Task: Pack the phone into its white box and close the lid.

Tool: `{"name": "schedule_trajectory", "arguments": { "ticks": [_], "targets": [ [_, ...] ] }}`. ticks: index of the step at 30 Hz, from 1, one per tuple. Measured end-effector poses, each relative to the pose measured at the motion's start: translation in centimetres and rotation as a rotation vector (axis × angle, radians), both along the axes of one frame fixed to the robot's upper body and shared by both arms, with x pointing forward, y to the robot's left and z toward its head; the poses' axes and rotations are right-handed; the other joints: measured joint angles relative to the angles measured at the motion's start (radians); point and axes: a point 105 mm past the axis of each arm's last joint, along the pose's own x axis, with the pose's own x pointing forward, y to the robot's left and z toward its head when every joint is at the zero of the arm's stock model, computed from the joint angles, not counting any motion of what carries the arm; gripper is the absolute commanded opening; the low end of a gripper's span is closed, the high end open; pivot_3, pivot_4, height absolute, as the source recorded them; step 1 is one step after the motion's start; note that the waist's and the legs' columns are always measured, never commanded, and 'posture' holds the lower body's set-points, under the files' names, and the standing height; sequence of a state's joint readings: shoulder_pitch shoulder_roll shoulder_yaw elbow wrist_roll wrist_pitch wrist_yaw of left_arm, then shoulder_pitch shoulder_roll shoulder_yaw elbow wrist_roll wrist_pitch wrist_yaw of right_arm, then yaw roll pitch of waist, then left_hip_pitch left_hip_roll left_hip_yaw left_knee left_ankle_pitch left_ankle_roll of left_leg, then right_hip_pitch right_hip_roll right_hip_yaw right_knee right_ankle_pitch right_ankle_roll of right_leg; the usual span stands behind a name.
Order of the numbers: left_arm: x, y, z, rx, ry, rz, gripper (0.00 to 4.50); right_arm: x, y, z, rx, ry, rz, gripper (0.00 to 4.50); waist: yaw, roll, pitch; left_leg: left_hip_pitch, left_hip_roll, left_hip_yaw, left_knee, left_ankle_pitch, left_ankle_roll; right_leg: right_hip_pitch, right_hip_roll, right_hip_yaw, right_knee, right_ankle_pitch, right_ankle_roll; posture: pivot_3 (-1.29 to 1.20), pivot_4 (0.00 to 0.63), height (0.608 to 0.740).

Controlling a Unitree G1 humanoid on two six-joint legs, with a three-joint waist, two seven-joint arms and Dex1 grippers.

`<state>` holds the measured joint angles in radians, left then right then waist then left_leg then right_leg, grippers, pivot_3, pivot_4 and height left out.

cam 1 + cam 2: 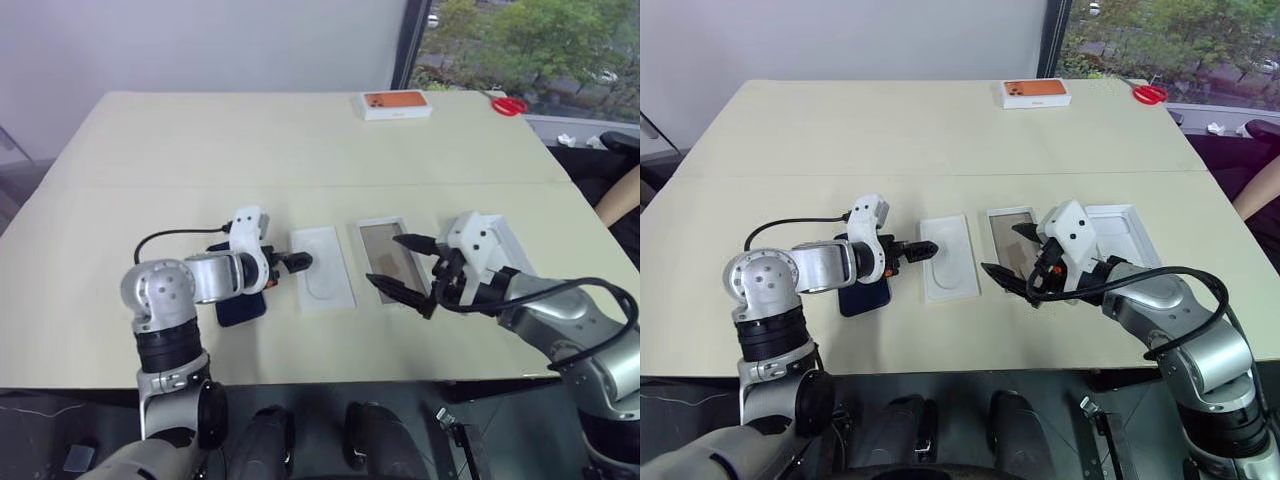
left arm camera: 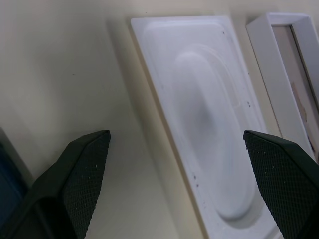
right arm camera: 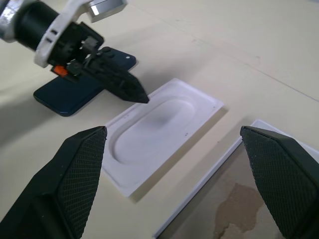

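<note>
Cream-beige counter (image 1: pixel 300 140), matte, faint seam running across mid-frame, filling most of the head view. Pale wall at the top, dark window frame and green trees upper right. Closed white box with an orange top (image 1: pixel 395 104) near the far edge, red scissors (image 1: pixel 508 104) to its right. Centre frame: white moulded insert tray (image 1: pixel 323 267), and just right of it the white box (image 1: pixel 387 260) with its glossy brownish floor. White lid (image 1: pixel 1123 234) lies right of that, partly behind the right arm. Phone (image 1: pixel 241 307), navy, flat on the counter left of the insert, under the left gripper (image 1: pixel 297 263), jaws released, empty, tips at the insert's left edge. Right gripper (image 1: pixel 402 270) over the white box, jaws spread wide, empty.
</note>
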<state>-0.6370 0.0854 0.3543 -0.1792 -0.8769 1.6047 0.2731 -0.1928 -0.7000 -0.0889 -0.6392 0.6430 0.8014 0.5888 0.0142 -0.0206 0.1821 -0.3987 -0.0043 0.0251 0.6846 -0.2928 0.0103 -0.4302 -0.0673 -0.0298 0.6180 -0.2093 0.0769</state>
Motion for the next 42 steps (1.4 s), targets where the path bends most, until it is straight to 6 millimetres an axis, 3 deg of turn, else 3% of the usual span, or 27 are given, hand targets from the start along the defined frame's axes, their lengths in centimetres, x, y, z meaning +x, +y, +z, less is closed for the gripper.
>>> {"name": "schedule_trajectory", "arguments": {
  "ticks": [4,7,14,26,33,36,38,42],
  "targets": [
    [0.0,-1.0,0.0,-0.039,0.028,0.002,4.5,-0.1,0.0,0.1,-0.005,-0.004,0.005,4.48,0.004,0.0,0.0,0.001,-0.001,0.0,0.0,0.0,0.0,0.002,-0.001,0.0,-0.001,0.0,0.0,0.0,0.15,0.74],
    [-0.2,-2.3,-0.2,-0.081,0.064,-0.015,3.66,-0.1,0.0,0.1,-0.005,-0.004,0.005,4.5,0.009,0.0,0.0,0.001,-0.001,0.0,0.0,0.0,0.0,0.002,-0.001,0.0,-0.001,0.0,0.0,0.0,0.15,0.74],
    [-0.2,-2.7,-1.2,-0.171,0.164,0.017,0.14,-0.2,-0.1,-0.1,-0.009,0.001,0.0,4.5,0.019,0.0,0.0,0.001,-0.001,0.0,0.0,0.0,0.0,0.002,-0.001,-0.001,-0.001,0.0,-0.001,0.0,0.15,0.74],
    [0.6,-0.7,0.2,-0.253,0.156,0.093,0.05,-0.2,-0.3,-0.4,-0.023,0.007,-0.006,4.5,0.024,0.0,0.0,0.001,-0.001,0.0,0.0,0.0,0.0,0.002,0.0,-0.001,-0.002,-0.001,-0.001,0.0,0.15,0.74],
    [1.0,-0.5,2.5,-0.398,0.113,0.094,0.05,-0.3,-0.8,-0.6,-0.049,0.014,-0.013,4.5,0.024,0.0,0.0,0.001,-0.001,0.0,0.0,0.0,-0.001,0.002,-0.001,0.0,-0.002,-0.001,-0.002,0.0,0.15,0.74],
    [1.1,-1.5,3.7,-0.435,0.107,0.071,0.05,-0.5,-2.8,-1.1,-0.138,0.022,-0.055,4.5,0.03,-0.001,0.0,0.0,-0.003,0.0,0.0,0.0,-0.001,0.002,-0.005,-0.001,-0.002,-0.001,-0.002,0.0,0.15,0.74],
    [1.0,-3.2,3.9,-0.422,0.13,0.043,0.05,-0.7,-4.7,-1.2,-0.185,0.034,-0.098,4.5,0.032,-0.001,0.0,0.0,-0.005,0.0,0.0,0.0,-0.001,0.002,-0.006,-0.001,-0.003,-0.001,-0.002,0.0,0.15,0.74],
    [-0.3,-8.6,3.7,-0.387,0.218,-0.076,0.05,-1.3,-7.2,-0.9,-0.249,0.03,-0.153,4.5,0.032,-0.001,0.0,0.0,-0.009,0.001,0.0,0.0,0.001,0.003,-0.011,0.0,-0.004,-0.001,-0.002,0.0,0.15,0.74]
  ]
}}
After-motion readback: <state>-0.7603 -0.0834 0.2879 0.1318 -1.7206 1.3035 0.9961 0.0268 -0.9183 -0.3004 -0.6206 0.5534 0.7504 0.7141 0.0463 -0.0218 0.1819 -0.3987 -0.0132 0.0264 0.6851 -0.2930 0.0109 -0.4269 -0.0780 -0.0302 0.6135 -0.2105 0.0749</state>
